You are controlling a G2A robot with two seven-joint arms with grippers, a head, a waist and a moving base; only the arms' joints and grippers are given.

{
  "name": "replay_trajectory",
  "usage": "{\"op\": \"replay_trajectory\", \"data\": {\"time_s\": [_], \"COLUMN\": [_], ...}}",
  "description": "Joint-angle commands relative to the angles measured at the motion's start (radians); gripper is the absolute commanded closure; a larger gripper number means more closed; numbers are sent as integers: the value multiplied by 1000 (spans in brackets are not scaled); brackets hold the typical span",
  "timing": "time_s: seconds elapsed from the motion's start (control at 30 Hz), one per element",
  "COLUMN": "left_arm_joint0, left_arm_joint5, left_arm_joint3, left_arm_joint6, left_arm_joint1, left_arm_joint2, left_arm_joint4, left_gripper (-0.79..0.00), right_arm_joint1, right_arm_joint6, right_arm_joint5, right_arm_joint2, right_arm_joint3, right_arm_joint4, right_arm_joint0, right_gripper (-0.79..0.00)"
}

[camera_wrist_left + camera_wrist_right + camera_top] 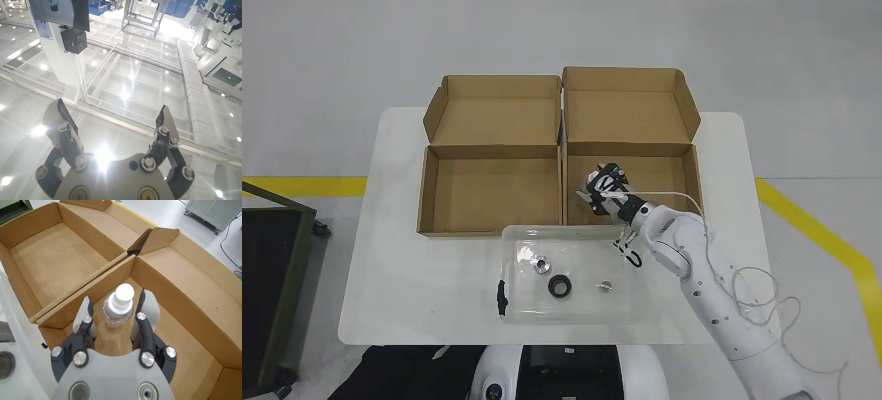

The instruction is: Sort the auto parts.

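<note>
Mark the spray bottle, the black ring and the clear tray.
spray bottle [119, 308], right wrist view, white collar.
black ring [552, 287], top view, its rim.
clear tray [577, 260], top view, bare floor.

The right end effector [117, 298] has smooth pale metal fingers [151, 306] and black plastic links [146, 332]. Between them, the bottle [117, 318] is clear glossy plastic, its cap [124, 292] matt white. The box [189, 291] below is matt brown cardboard.
</note>
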Motion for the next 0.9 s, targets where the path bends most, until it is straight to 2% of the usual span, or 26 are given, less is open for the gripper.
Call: {"op": "replay_trajectory", "data": {"time_s": [0.0, 0.23, 0.6, 0.87], "left_arm_joint0": [0, 0, 0, 0], "left_arm_joint5": [0, 0, 0, 0], "left_arm_joint3": [0, 0, 0, 0], "left_arm_joint6": [0, 0, 0, 0], "left_arm_joint1": [0, 0, 0, 0], "left_arm_joint2": [0, 0, 0, 0], "left_arm_joint4": [0, 0, 0, 0], "left_gripper": [-785, -785, -785, -785], "right_arm_joint1": [1, 17, 66, 95], "right_arm_joint6": [-5, -3, 105, 180], "right_arm_joint5": [8, -23, -247, -397], "right_arm_joint2": [9, 66, 189, 254], "right_arm_joint3": [-21, -159, -489, -600], "right_arm_joint4": [-3, -16, -61, -96], "right_arm_joint0": [-8, -62, -293, -434], "right_gripper": [-785, -785, -785, -785]}}
